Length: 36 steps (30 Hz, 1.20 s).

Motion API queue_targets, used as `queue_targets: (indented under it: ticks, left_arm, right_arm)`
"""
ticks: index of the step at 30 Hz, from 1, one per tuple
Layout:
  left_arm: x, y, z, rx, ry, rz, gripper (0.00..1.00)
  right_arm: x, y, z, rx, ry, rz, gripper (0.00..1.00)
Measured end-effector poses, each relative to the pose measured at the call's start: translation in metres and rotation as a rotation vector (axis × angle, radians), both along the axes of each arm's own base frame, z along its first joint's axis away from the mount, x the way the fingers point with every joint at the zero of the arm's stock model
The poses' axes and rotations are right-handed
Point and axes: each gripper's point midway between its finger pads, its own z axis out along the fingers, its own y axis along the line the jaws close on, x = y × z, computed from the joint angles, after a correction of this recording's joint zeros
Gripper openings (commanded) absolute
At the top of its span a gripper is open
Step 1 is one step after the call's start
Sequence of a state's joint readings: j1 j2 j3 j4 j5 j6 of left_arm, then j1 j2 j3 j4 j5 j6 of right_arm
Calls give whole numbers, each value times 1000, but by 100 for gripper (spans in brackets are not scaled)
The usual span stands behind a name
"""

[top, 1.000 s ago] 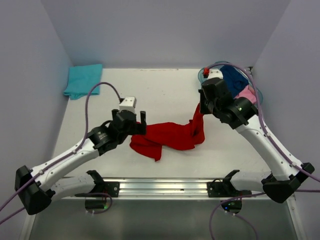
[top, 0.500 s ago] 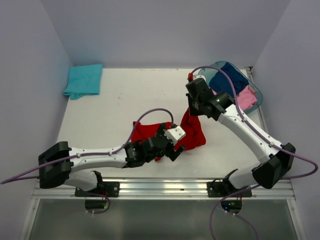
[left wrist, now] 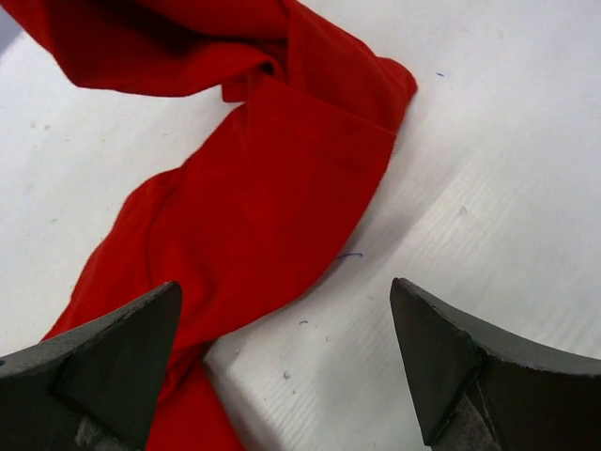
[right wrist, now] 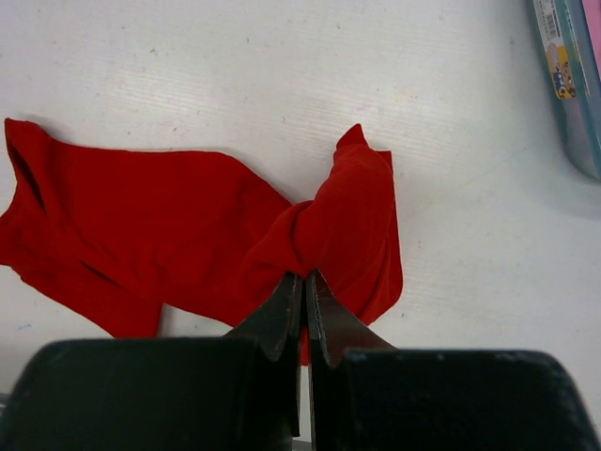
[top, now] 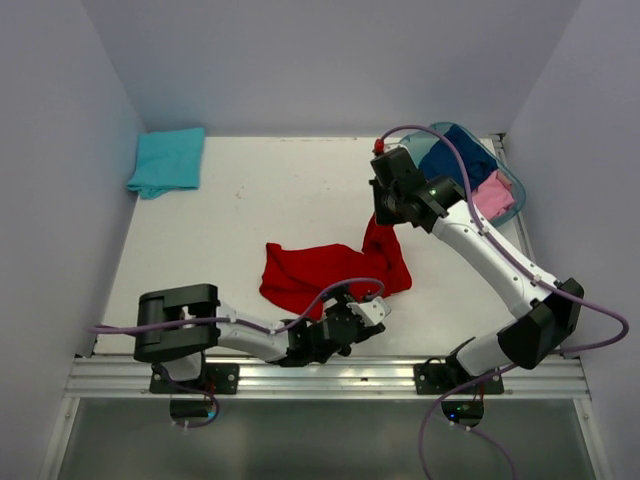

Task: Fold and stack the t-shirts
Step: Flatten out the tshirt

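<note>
The red t-shirt (top: 320,272) lies crumpled on the white table, front middle. My right gripper (top: 382,220) is shut on a bunched fold of it (right wrist: 324,235) and holds that end lifted. My left gripper (top: 372,312) is open and empty, low near the table's front edge, just in front of the shirt's lower edge (left wrist: 254,207). A folded turquoise t-shirt (top: 167,160) lies at the far left corner. Navy (top: 462,152) and pink (top: 492,196) t-shirts sit in the basket.
The teal plastic basket (top: 512,182) stands at the far right corner; its rim shows in the right wrist view (right wrist: 573,85). Pale walls close in the left, back and right. A metal rail (top: 320,375) runs along the front edge.
My left arm has swung from the shirt's left end down to the front edge. My right gripper has come down a little with the shirt's right end.
</note>
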<state>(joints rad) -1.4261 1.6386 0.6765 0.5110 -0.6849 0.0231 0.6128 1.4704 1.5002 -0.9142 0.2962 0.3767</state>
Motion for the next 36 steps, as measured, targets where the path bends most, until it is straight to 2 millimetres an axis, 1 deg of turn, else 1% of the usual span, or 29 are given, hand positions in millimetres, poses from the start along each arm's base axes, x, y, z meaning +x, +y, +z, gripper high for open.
queue_targets:
  ticks: [2,4,9,11,17,20,23,32,36]
  left_arm:
    - [5,-1,-1,-10,-43,44,95]
    - [6,-1,-6,-3,-85,78,94]
    - [2,-4,-14,-9,-153,127,93]
    - [-1,-6,-13,-20,-167,135,93]
    - [-7,-23,7,-107,-186,148,92]
    - [-8,-31,13,-133,-194,147,92]
    - [-7,-39,13,-140,-203,143,92]
    - [-8,-55,3,-137,-203,124,92]
    - [-4,-60,0,-137,-199,119,90]
  right_arm:
    - [1,0,1,3,-2,-1,0]
    - [1,0,1,4,-1,-2,0]
    - [3,-3,1,3,-1,-9,0]
    - [4,-5,1,3,-2,-14,0]
    - [5,-7,1,4,-1,-20,0]
    - [5,-6,1,6,1,-18,0]
    - [5,-6,1,9,3,-15,0]
    - [6,-9,0,10,7,-14,0]
    - [7,-11,0,6,7,-14,0]
